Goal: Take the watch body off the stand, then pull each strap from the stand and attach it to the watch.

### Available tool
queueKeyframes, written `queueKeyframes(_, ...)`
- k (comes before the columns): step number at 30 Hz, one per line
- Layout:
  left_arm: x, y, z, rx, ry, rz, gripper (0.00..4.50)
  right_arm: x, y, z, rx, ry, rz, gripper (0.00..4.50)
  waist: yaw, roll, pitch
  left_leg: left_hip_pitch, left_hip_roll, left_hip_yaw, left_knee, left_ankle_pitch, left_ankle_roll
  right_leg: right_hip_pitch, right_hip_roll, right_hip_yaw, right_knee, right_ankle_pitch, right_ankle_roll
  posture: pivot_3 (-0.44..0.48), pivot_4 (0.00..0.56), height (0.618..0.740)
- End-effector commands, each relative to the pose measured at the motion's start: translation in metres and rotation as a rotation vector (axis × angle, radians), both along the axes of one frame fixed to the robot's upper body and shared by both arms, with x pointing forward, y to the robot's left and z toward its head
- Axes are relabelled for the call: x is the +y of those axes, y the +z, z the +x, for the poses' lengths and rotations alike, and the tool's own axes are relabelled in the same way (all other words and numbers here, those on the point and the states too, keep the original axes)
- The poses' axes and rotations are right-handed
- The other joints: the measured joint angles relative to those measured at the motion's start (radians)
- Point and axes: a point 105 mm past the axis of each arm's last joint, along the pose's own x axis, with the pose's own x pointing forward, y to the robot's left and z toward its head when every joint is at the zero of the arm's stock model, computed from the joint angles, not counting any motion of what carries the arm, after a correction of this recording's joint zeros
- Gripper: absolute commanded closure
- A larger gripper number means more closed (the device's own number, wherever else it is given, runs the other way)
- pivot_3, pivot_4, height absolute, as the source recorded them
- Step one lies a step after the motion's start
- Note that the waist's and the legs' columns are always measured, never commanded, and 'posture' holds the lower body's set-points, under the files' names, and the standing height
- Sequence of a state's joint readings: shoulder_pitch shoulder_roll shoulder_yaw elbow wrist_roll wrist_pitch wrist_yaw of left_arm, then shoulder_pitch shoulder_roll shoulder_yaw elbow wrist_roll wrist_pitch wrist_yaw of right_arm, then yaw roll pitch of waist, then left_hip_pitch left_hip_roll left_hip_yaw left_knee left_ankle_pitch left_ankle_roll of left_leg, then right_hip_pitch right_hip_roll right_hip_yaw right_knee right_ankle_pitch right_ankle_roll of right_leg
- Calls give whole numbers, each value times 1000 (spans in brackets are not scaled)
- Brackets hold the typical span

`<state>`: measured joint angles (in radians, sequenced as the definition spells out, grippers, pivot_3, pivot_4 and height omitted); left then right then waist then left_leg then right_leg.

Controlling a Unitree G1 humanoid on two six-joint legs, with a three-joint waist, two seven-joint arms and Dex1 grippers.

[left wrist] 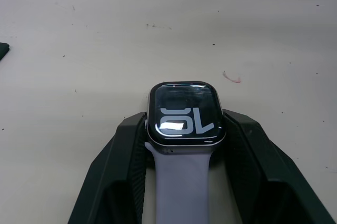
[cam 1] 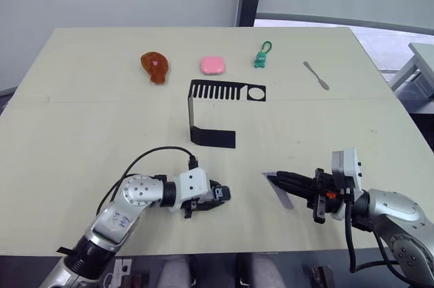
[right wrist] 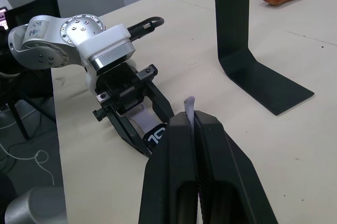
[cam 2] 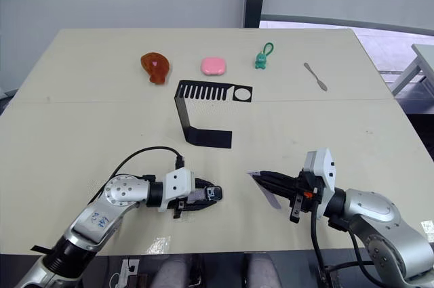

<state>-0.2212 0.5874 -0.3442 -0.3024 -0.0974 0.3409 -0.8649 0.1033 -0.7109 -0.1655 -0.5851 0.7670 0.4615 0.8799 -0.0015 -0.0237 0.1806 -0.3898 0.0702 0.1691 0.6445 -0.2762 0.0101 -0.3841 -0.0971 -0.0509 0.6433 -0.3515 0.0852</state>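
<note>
Head view: stand [cam 1: 203, 115] mid-table; drumstick [cam 1: 155, 66], soap [cam 1: 213, 65], spatula [cam 1: 316, 75] behind.

1. The left arm reaches in from the near left corner, elbow bent, forearm running toward the middle, a black cable looping over the wrist.
2. The left gripper [cam 1: 218, 194] lies low over the table [cam 1: 81, 132], fingers pointing right toward the other arm.
3. Its two black fingers [left wrist: 118, 166] are closed on the watch body [left wrist: 184, 113], one on each side of the case, with one strap [left wrist: 179, 187] running back between them.
4. The right arm reaches in from the near right corner, forearm angled toward the centre.
5. The right gripper [cam 1: 281, 178] points left, its fingers [right wrist: 171, 171] pressed together, pinching the second strap [right wrist: 188, 104] by a thin end.
6. The two grippers face each other, near but apart.
</note>
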Motion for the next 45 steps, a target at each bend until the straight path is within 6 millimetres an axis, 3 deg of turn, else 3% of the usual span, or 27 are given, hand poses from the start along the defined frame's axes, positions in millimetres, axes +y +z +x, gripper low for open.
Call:
queueKeyframes(1, 4, -16, -3, 53, 21, 36, 2906, 1, 12, -3, -77, 6, -2, 4500, 0, 0, 0, 1, 0, 0, 0, -1, 0, 1, 0, 0, 0, 0, 0, 0, 150, 740)
queueKeyframes(4, -1, 4, -4, 125, 28, -109, 2906, 6, 13, -5, -168, 27, -61, 4500, 0, 0, 0, 1, 1, 0, 1, -2, 0, 2, 1, -1, 0, 0, -1, 0, 150, 740)
queueKeyframes(10, 2, 67, -2, 433, 58, -468, 2906, 22, 20, -5, -515, 71, -237, 4500, -2, 0, 0, 0, 2, -1, 4, -2, -1, 1, 2, -1, 1, -1, 0, 0, 150, 740)
queueKeyframes(16, 9, 92, 2, 630, 88, -588, 2906, 28, 20, 0, -690, 71, -319, 4500, -2, 0, 0, 1, 1, -1, 5, -2, -2, 2, 3, -1, 2, -2, 2, 0, 150, 740)
queueKeyframes(30, 10, 95, 1, 782, 139, -602, 2906, 34, 25, 11, -841, 32, -342, 4500, -3, 0, 0, 1, 1, -1, 6, -2, -3, 3, 3, -1, 3, -2, 2, 0, 150, 740)
queueKeyframes(45, 10, 92, -1, 808, 141, -593, 2906, 40, 26, 10, -851, 55, -325, 4500, -3, 0, 0, 1, 1, -2, 6, -2, -3, 3, 3, -1, 3, -2, 2, 0, 150, 740)
